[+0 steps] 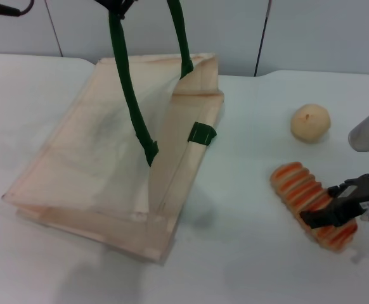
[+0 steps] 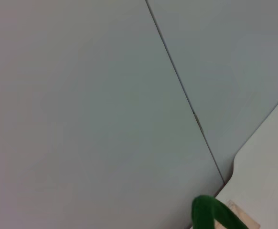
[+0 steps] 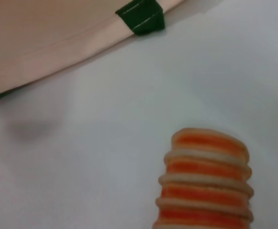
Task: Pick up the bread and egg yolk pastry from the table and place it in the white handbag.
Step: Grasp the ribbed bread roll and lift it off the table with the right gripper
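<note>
The white handbag [image 1: 102, 158] lies tilted on the table, its mouth lifted by its green handles [image 1: 127, 88]. My left gripper [image 1: 116, 5] is at the top edge and holds the handles up; a handle shows in the left wrist view [image 2: 210, 214]. The striped bread [image 1: 298, 187] lies on the table at the right. My right gripper [image 1: 333, 212] is down over its near end. The right wrist view shows the bread [image 3: 206, 186] close, with the handbag's edge [image 3: 43, 33] beyond it. The round egg yolk pastry [image 1: 310, 122] sits behind the bread, apart from it.
The white table [image 1: 235, 253] runs under everything. A grey wall with panel seams [image 1: 260, 38] stands behind the table. A green handle tab [image 1: 201, 133] sits on the bag's right edge, and also shows in the right wrist view [image 3: 140, 16].
</note>
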Motion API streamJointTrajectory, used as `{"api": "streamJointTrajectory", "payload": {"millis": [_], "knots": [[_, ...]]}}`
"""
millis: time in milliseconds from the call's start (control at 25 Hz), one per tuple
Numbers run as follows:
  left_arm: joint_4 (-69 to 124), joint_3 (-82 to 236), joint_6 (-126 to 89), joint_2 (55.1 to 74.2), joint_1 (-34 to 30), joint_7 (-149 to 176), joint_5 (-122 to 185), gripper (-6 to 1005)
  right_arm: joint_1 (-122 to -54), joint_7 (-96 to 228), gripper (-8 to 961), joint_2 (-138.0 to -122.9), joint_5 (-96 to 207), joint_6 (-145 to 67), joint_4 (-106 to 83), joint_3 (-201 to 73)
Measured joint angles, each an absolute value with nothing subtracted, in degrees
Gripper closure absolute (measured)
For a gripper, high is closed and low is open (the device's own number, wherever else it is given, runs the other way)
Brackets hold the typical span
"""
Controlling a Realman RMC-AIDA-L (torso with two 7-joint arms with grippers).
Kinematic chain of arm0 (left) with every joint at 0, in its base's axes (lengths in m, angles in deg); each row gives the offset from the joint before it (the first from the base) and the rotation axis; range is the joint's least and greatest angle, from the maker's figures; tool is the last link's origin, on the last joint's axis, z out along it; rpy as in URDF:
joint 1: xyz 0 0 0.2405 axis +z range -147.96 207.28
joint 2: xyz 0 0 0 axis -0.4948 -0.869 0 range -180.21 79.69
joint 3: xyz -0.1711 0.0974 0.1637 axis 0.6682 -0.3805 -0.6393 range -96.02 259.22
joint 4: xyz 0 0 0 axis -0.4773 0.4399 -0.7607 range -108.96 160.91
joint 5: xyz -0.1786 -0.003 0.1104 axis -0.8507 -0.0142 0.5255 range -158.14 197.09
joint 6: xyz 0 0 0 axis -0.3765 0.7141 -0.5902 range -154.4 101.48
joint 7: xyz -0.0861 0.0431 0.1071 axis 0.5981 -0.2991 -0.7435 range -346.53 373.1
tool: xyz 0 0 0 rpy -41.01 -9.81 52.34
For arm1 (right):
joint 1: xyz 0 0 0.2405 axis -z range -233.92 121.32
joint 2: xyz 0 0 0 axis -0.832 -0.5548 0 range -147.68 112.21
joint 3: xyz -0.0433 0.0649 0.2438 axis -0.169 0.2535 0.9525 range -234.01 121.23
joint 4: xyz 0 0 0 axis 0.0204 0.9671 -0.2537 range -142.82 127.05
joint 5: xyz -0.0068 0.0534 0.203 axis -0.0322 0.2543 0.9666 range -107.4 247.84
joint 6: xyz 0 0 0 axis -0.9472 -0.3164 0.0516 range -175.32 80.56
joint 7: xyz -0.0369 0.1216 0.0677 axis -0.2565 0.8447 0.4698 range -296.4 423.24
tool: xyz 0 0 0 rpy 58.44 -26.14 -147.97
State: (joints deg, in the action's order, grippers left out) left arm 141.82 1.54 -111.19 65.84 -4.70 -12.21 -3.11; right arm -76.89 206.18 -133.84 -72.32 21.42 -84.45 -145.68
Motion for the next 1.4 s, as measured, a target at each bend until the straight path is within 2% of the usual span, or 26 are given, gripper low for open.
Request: {"api": "streamJointTrajectory", "payload": {"millis": [600, 800, 1000, 1400], "knots": [[141.81, 1.54, -111.18, 65.84, -4.74, -12.21, -3.11, 873, -77.10, 206.20, 193, -133.93, -72.29, 22.49, -86.18, -146.13], [141.81, 1.60, -111.18, 65.84, -4.70, -12.21, -3.11, 873, -77.82, 206.85, 283, -133.93, -72.34, 23.13, -86.02, -145.86], [141.82, 1.63, -111.12, 65.84, -4.70, -12.21, -3.11, 873, -78.33, 207.60, 328, -133.92, -72.38, 23.25, -85.78, -145.62], [141.82, 1.62, -110.78, 65.84, -4.70, -12.21, -3.11, 873, -78.18, 207.91, 368, -133.92, -72.40, 22.91, -88.22, -145.51]]}}
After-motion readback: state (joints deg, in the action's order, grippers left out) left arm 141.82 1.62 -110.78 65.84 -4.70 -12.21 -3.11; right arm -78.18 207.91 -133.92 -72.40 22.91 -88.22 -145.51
